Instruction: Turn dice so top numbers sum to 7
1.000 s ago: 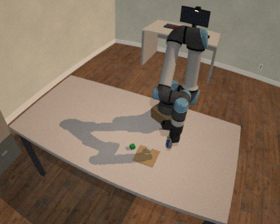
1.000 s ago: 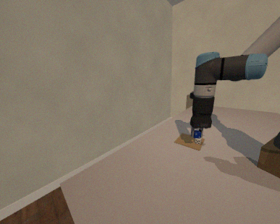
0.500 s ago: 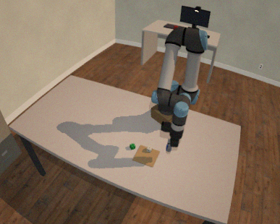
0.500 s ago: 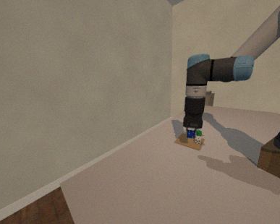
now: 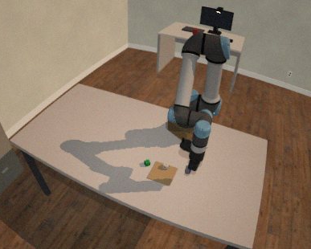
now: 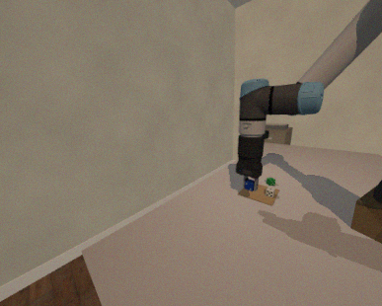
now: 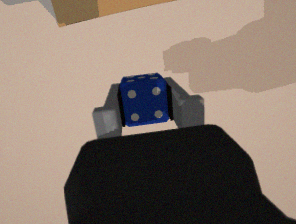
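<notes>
1. The claw [image 7: 146, 107] was closed on the blue die [image 7: 144, 100]. One grey finger [image 7: 107, 119] pressed on each side of it.
2. In the wrist view, the face of the blue die toward the camera showed four dots. Another face at 12 o'clock showed a row of dots, too small to count.
3. The blue die hung well above the surface [image 5: 90, 120], just off the mat [image 5: 162, 173] at its 3 o'clock side in the top view. It was not on the mat yet.
4. The white die [image 5: 165, 165] sat on the mat, near the 12 o'clock edge.
5. The green die [image 5: 147, 162] sat on the surface, just off the mat at 10 o'clock. It needed to go onto the mat too.
6. The top numbers of the white and green dice were too small to read, so the sum could not be told.
7. The job looked less than half done. One die was on the mat and two were off. The claw had not let go.
8. The mat was small, and the white die was already near one edge. There looked to be free room on the mat toward 6 o'clock.
9. The surface was wide on all sides of the mat, so the arm had plenty of room to move. The surface's edge at 6 o'clock was well apart from the mat.
</notes>
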You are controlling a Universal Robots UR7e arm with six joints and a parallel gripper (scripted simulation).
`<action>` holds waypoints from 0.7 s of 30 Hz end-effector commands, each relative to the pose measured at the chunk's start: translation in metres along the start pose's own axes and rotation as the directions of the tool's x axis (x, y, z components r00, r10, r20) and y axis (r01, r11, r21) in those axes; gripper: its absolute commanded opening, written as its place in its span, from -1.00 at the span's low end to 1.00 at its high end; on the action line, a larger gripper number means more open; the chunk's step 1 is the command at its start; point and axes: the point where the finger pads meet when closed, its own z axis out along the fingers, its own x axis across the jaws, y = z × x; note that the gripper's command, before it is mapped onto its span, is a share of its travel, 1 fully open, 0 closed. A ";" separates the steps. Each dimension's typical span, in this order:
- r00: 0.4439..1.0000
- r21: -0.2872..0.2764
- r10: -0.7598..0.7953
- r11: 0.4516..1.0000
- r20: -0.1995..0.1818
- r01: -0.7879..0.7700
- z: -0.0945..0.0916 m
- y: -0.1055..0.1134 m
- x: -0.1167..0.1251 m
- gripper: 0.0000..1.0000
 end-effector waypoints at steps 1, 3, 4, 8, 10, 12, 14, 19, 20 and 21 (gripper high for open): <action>0.996 0.007 0.094 0.996 0.001 -0.094 0.002 0.005 -0.006 0.14; 0.994 0.007 0.106 0.994 0.001 -0.106 0.003 0.005 -0.007 0.14; 0.994 0.007 0.108 0.994 0.001 -0.108 0.003 0.006 -0.007 0.14; 0.994 0.007 0.109 0.994 0.001 -0.109 0.003 0.006 -0.007 0.14; 0.994 0.006 0.109 0.994 0.001 -0.109 0.003 0.006 -0.007 0.14; 0.994 0.002 0.109 0.994 0.000 -0.109 0.003 0.006 -0.007 0.14; 0.994 -0.009 0.109 0.994 -0.001 -0.109 0.003 0.005 -0.007 0.14; 0.994 -0.075 0.110 0.991 -0.002 -0.110 0.004 0.005 -0.007 0.14; 0.994 -0.096 0.110 0.989 -0.002 -0.109 0.004 0.005 -0.007 0.14; 0.994 -0.119 0.109 0.987 0.000 -0.109 0.003 0.005 -0.007 0.14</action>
